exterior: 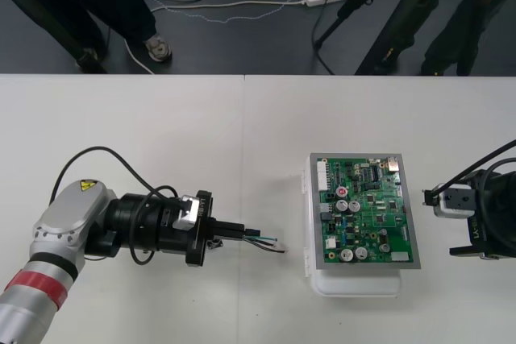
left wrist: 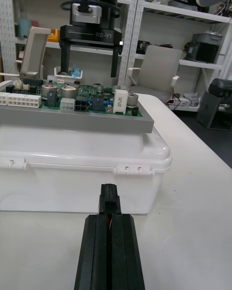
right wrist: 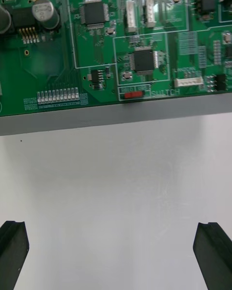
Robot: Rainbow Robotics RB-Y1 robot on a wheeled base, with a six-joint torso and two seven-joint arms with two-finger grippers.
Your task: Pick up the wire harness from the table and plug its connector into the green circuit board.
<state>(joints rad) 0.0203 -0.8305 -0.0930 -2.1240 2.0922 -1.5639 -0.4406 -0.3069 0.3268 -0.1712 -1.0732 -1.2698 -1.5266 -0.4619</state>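
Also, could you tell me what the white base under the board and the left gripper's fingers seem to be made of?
White base: probably moulded plastic, slightly glossy, with latches along its rim. Fingers of the left gripper: matte black, likely plastic or rubber; no shine.

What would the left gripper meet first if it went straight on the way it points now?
Probably the side wall of the white base, below the green board. The left gripper, shut on the harness plug, points at that wall, though depth is unclear.
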